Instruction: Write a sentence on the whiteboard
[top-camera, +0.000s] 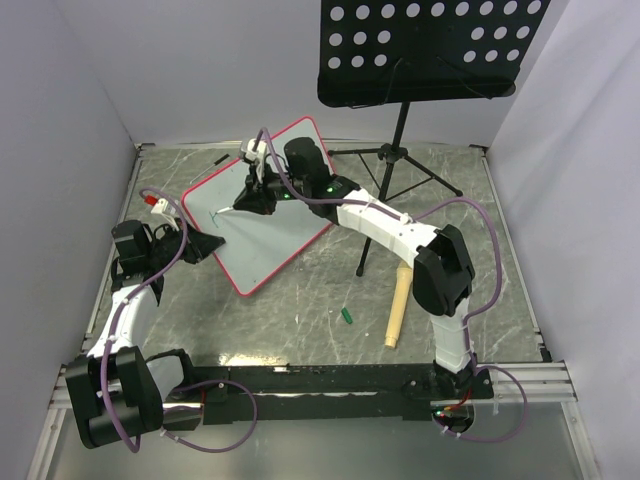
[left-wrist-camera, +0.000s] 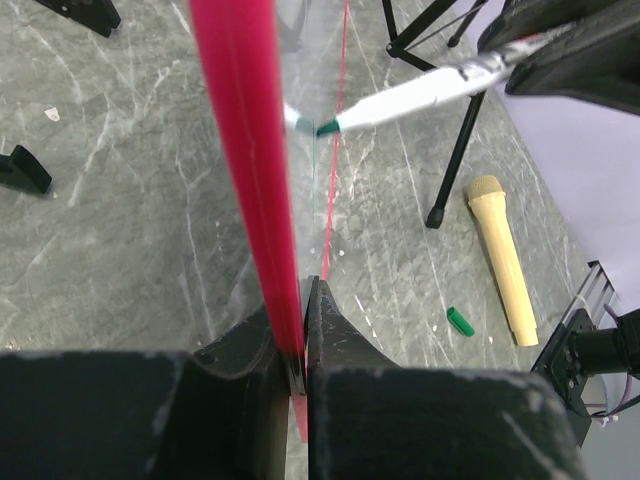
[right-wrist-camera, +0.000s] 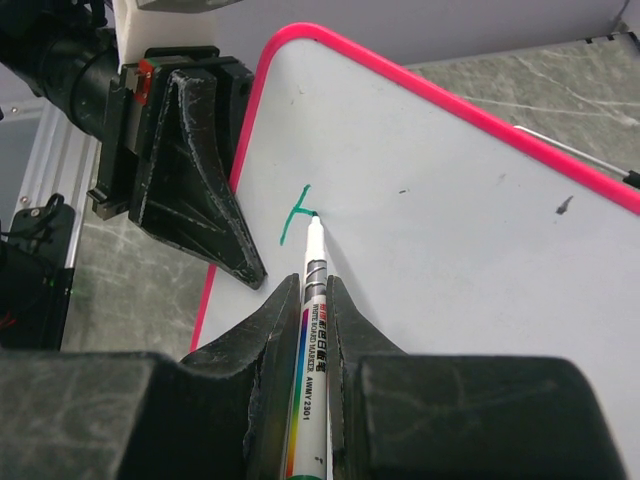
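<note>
Leftmost in the overhead view, the left arm rises from its base at the lower left corner, folds at a joint near the frame's left edge and points the left gripper (top-camera: 205, 246) rightward. Its fingers are clenched on the pink-red rim of the whiteboard (top-camera: 280, 235), pinching the board's left edge. Its wrist view shows that rim edge-on between the jaws. The whiteboard lies at centre-left, turned diagonally over the grey table (top-camera: 300, 310). Near its left end, the sentence (right-wrist-camera: 296, 213) amounts to two small joined teal strokes. The right gripper (top-camera: 243, 204) hangs over the board's upper left part, fingers clamped on a marker (right-wrist-camera: 313, 290) whose tip touches those strokes. Its arm climbs from the lower right base to an elbow right of centre, then reaches toward the upper left.
</note>
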